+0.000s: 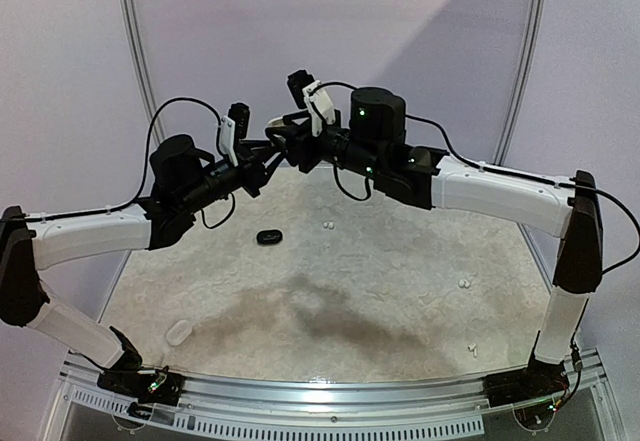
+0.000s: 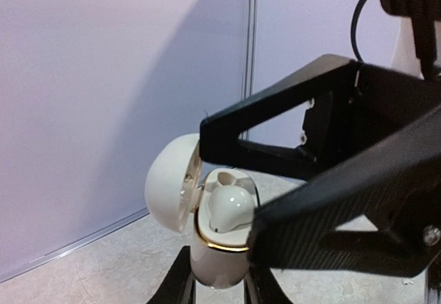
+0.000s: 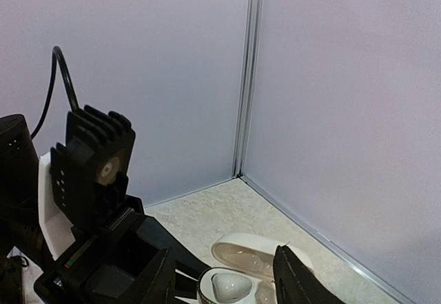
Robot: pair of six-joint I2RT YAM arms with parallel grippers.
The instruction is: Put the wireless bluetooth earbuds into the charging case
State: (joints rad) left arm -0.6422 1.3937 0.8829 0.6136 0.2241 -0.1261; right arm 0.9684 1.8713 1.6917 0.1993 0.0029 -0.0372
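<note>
So my left gripper (image 2: 217, 285) is clamping the glossy white oval charging case (image 2: 219, 252) low on its body, with the hinged lid (image 2: 169, 190) hanging open above those fingers. A small white earbud (image 2: 231, 204) is sitting in its well, between the fingers of my right gripper (image 3: 224, 266), which are spread and gripping nothing. What's worrying me: if I'm backing out crooked, a fingertip could be clipping the lid or flicking the bud out.

1 high rear overview; 2 close wrist views, both on the open case (image 2: 217, 249)
</note>
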